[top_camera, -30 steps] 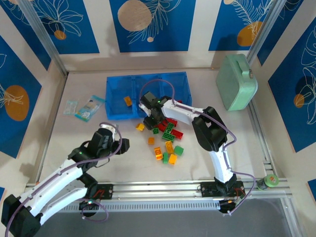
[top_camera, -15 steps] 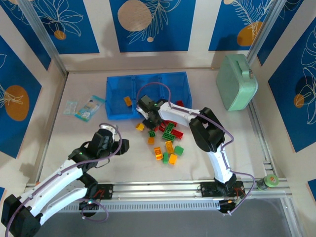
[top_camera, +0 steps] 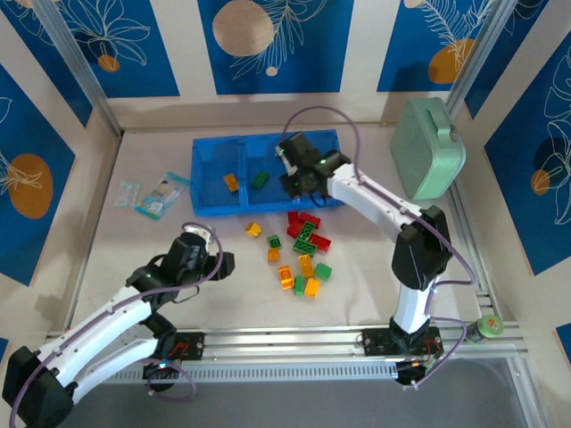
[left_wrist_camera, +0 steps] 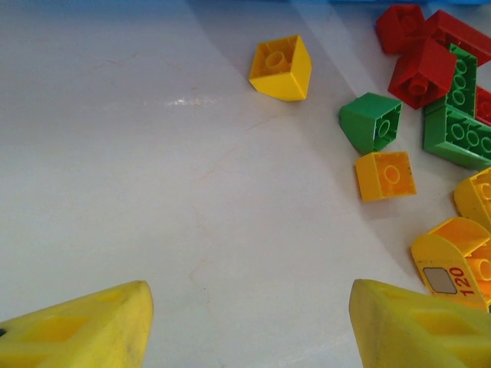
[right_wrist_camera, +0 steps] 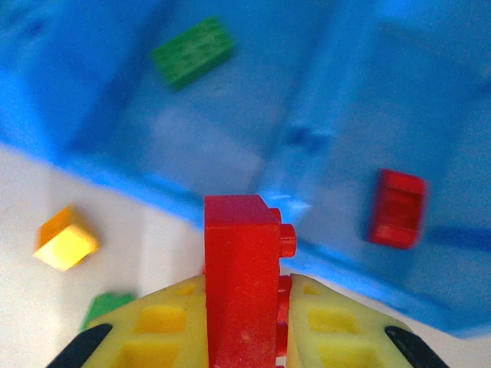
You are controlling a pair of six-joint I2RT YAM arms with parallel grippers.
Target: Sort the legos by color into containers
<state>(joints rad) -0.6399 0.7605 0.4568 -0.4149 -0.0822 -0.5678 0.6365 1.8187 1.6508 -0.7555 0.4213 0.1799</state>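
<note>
Red number "120" printed on the flat side face of a rounded orange-yellow brick (left_wrist_camera: 451, 257), low at the right edge of the left wrist view, on the pale bench (left_wrist_camera: 153, 153). Digits turned on end, running along the brick's side, just beside a small grey rectangle with a dark outline on the same face. Some printing on the larger pale packet (top_camera: 164, 194) and the smaller packet (top_camera: 128, 193) at the left of the bench in the top view, too small to read.
</note>
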